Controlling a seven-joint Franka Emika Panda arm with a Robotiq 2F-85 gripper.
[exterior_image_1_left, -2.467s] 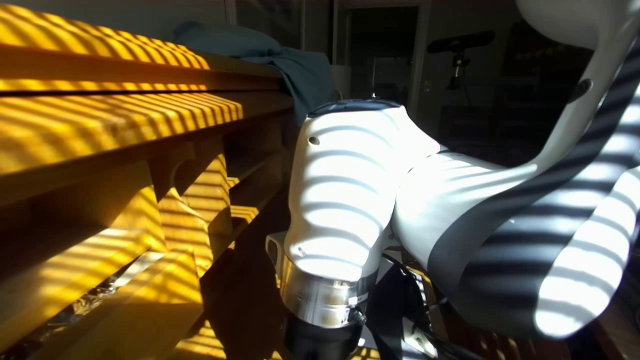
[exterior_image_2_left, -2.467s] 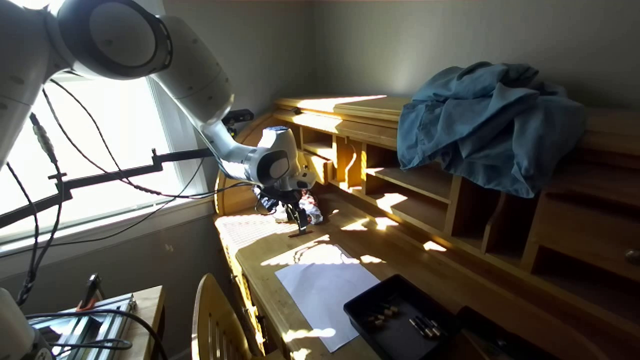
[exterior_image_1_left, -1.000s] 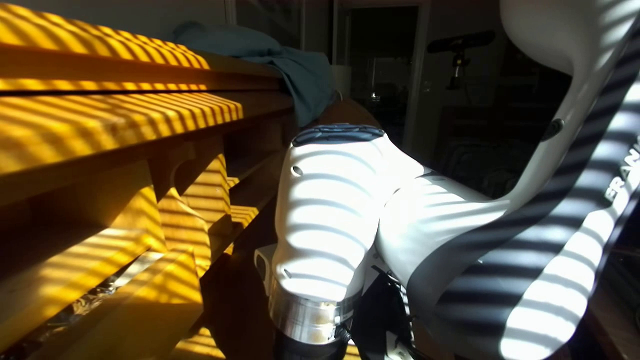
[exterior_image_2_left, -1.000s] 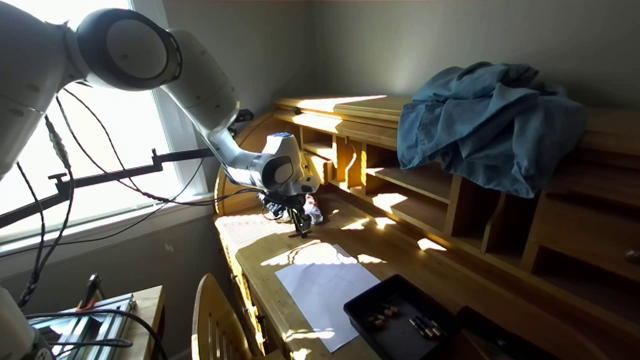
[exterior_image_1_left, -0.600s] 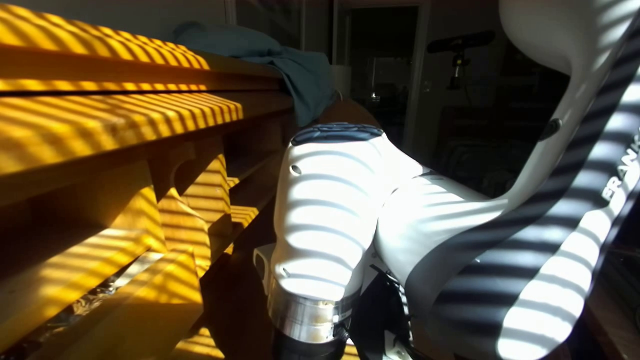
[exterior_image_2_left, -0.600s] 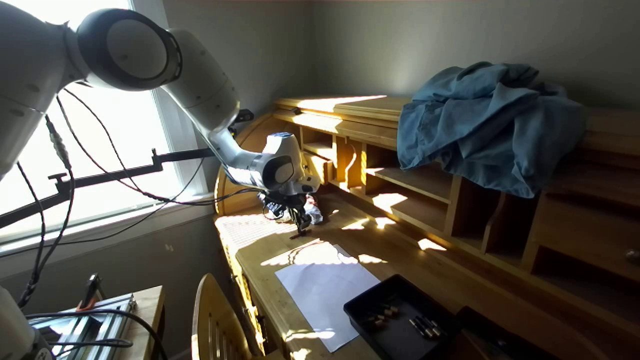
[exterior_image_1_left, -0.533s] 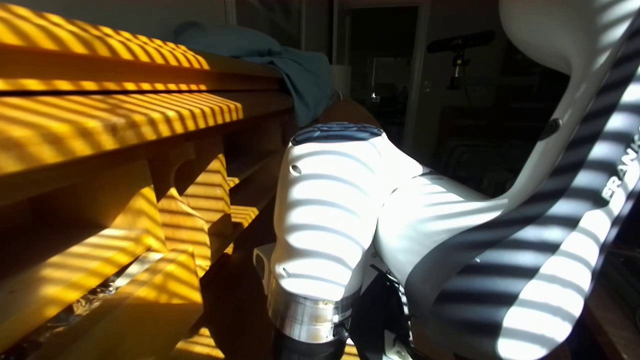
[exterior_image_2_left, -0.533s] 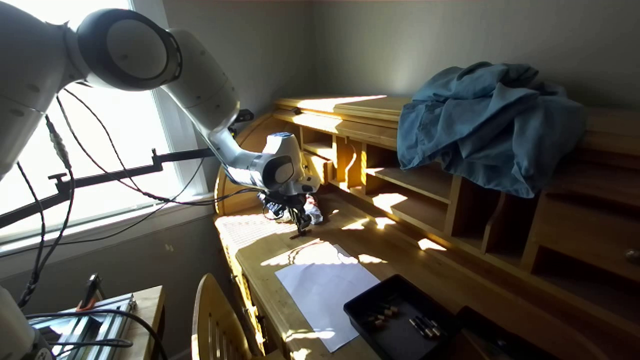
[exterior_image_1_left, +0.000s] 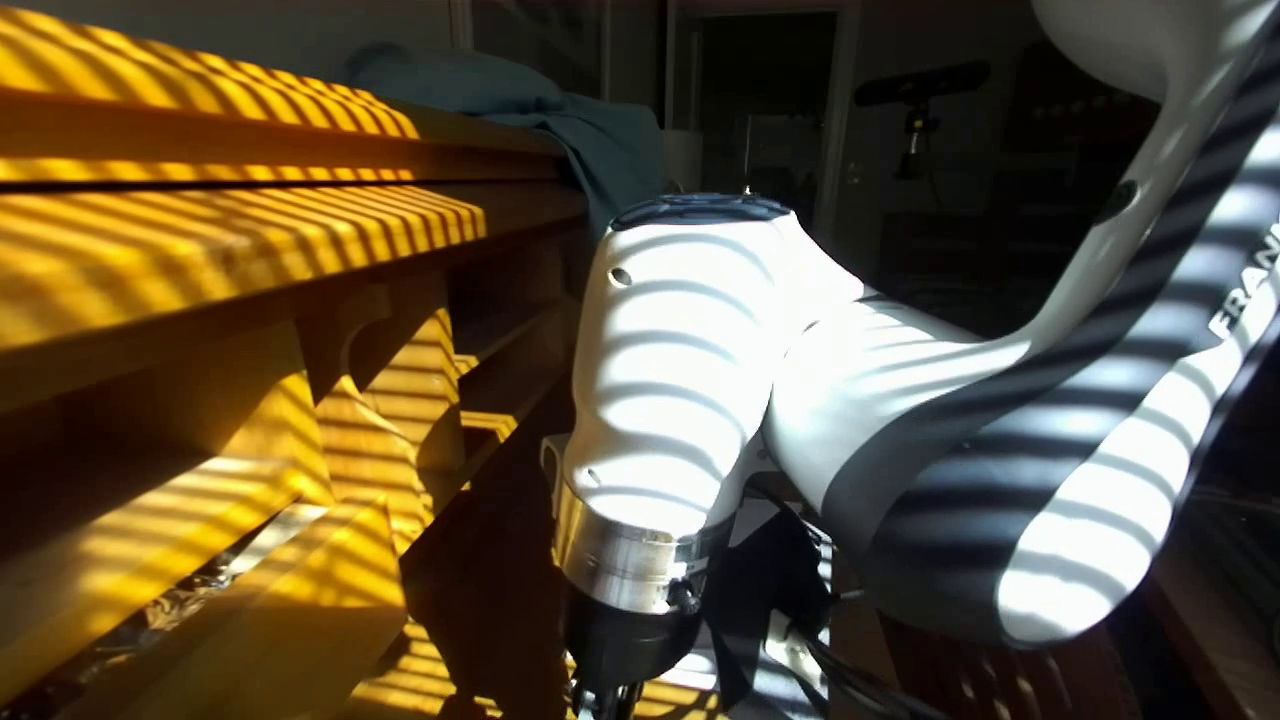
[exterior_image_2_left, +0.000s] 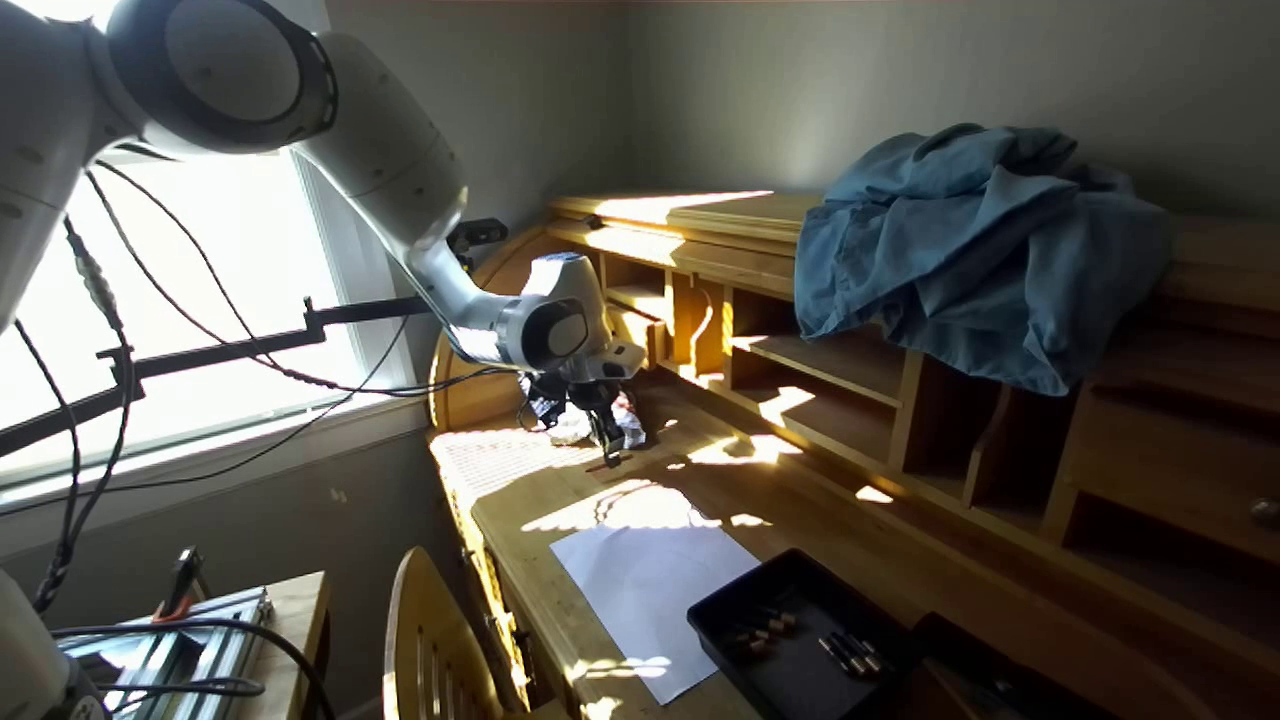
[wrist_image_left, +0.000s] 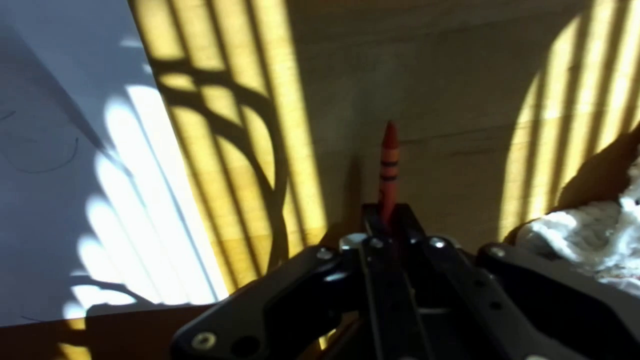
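Raised since earlier, with black two-fingered gripper (wrist_image_left: 385, 215) pinched around slim red crayon (wrist_image_left: 389, 165)!
Seemingly just clear of brown wooden desk (wrist_image_left: 445, 95), near flat white paper (wrist_image_left: 45, 215).

- Elbow (exterior_image_2_left: 225, 70) rides high, bent; forearm (exterior_image_2_left: 395, 150) slopes downward
- Wrist (exterior_image_1_left: 672, 350) leans slightly off upright, its metal flange (exterior_image_1_left: 618, 566) underneath
- 2 black fingers (wrist_image_left: 411, 225) point downward, pinched close together
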